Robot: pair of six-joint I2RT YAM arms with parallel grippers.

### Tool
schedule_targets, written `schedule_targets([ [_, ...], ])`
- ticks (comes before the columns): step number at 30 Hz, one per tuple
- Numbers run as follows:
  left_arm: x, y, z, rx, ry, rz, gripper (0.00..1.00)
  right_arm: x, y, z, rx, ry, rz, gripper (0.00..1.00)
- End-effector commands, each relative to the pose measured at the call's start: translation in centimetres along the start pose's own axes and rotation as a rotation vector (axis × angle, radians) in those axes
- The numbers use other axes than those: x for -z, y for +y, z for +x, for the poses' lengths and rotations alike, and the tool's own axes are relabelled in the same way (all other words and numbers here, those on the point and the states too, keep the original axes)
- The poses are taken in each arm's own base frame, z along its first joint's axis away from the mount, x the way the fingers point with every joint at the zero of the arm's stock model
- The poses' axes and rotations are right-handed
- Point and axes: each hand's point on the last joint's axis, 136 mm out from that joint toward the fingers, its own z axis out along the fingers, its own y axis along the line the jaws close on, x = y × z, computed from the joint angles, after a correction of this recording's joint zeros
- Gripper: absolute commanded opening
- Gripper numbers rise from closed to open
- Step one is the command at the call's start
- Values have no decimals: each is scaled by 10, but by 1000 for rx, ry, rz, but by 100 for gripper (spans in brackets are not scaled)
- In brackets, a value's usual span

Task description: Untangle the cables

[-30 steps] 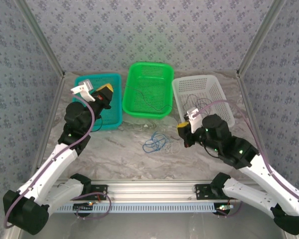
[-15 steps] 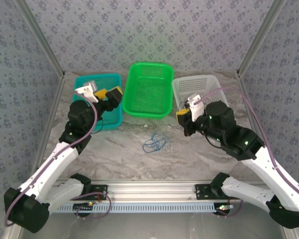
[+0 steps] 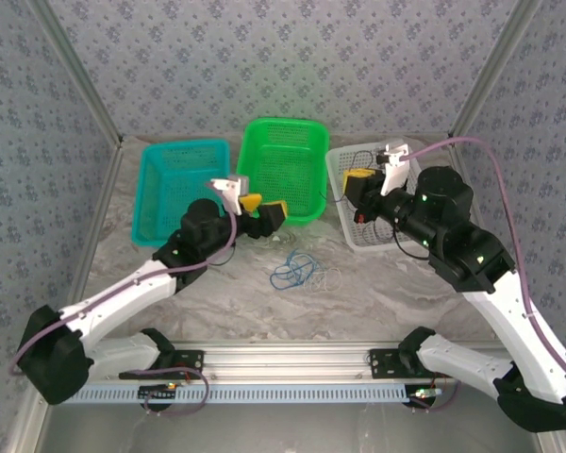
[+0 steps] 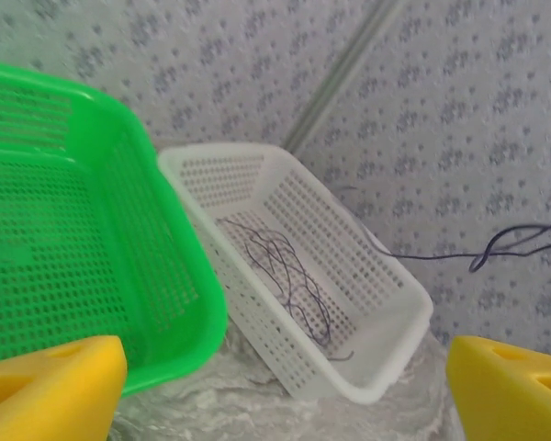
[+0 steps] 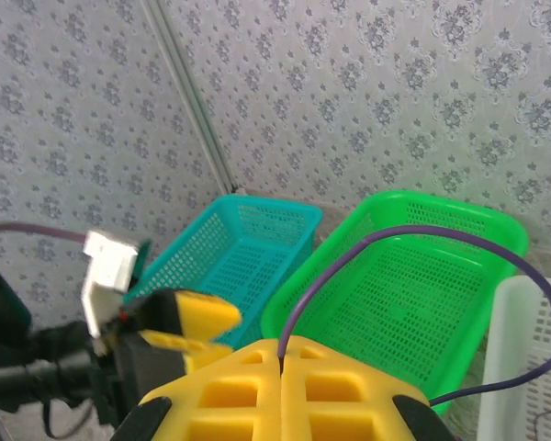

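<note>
Left tool (image 3: 263, 208): sits at the near-left corner of the green basket (image 3: 281, 123), just in front of its front rim. In the left wrist view (image 4: 285, 367) its jaws stand wide apart and grip nothing.

Right tool (image 3: 357, 179): raised off the counter (image 3: 217, 293), to the right of the green basket and over the white basket (image 3: 358, 236), which stands just beside the green one. In the right wrist view (image 5: 281, 367) the jaws are pressed together. A thin purple line rises out of the seam between them, arcs over the green basket and drops away to the right. This appears to be the dark purplish cable (image 5: 395, 230), clamped in the tool, though the grip point itself is hard to make out.

Cables:
- Dark purplish cable: most of it lies in loose loops on the floor of the white basket, right of the green basket. One strand lifts out of the white basket and runs off further right.
- Blue cable (image 3: 292, 272): in a small heap of loops on the counter, in front of the green basket, clear of both tools.
- Pale cable (image 3: 332, 280): on the counter, touching or just beside the right edge of the blue heap.

The teal basket (image 3: 156, 189) stands to the left of the green basket.
</note>
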Motion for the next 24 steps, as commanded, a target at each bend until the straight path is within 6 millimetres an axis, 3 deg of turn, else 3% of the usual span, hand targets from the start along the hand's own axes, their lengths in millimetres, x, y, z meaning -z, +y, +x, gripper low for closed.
schedule_targets([
  [1,-10,-35,-14,-56,-49,121,90,6,8,-24,-51,-74,-42,0],
  [8,-34,-50,-8,-76,-43,152,90,6,10,-27,-84,-88,-74,0],
  [24,-47,-74,-24,-55,-135,255,90,7,15,-29,-138,-112,-118,0],
])
